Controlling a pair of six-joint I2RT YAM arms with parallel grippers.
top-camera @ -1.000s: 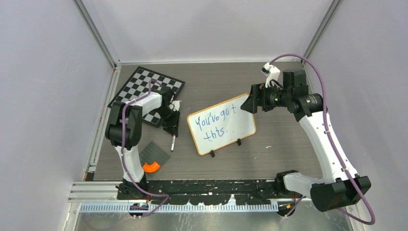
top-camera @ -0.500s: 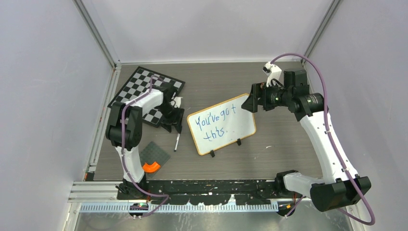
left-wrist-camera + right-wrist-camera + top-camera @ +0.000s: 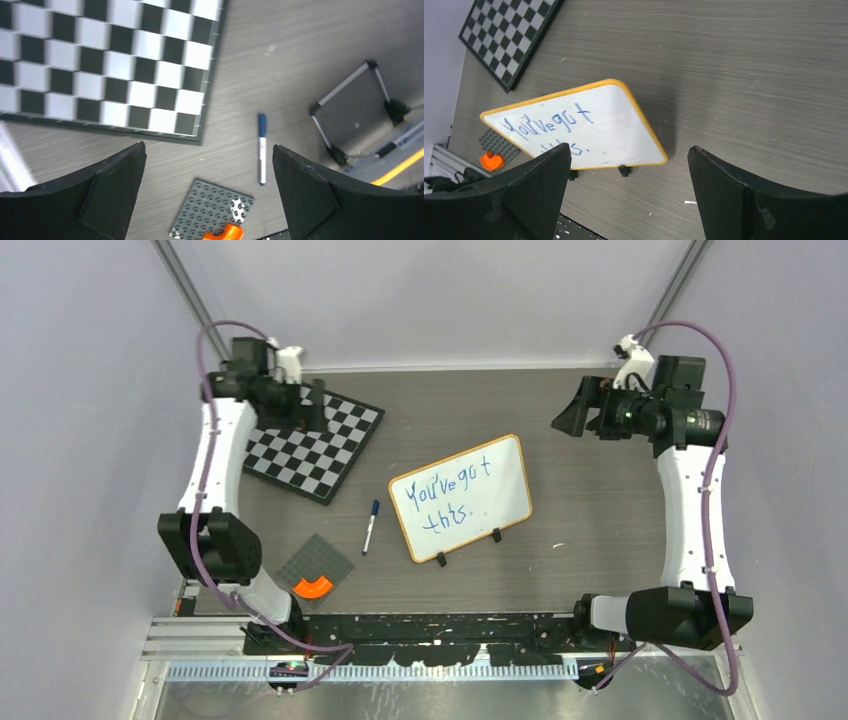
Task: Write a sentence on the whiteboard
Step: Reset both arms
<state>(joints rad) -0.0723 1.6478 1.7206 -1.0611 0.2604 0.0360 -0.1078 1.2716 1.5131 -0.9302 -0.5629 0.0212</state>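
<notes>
Left hand (image 3: 308, 406): jaws spread wide, nothing between them. It hangs high over the far corner of the chessboard (image 3: 310, 445), at the far-left of the counter (image 3: 600, 510).

Right hand (image 3: 572, 410): jaws also spread, nothing held. It hangs at the far-right, off beyond the far-right corner of the whiteboard (image 3: 460, 498) and apart from it.

Whiteboard: sits mid-counter between the two arms. Its long axis is skewed, running near-left to far-right, with the two black clip feet on the near long edge. Blue handwriting on it reads "You've got this." in two lines.

Pen (image 3: 371, 527): lies loose on the counter between chessboard and whiteboard, just left of the board's left end and touching neither. Long axis runs roughly near to far, blue end pointing away from the arm bases.

Judgement: the sentence looks finished and the pen is set down, so the writing step appears done. If more writing were wanted, the pen lies toward the near-right from the left hand, which is the closer arm. That hand would have to close across the pen's short width.

Near-left: a grey studded plate (image 3: 316, 562) with an orange piece (image 3: 314, 587), clear of the pen.
</notes>
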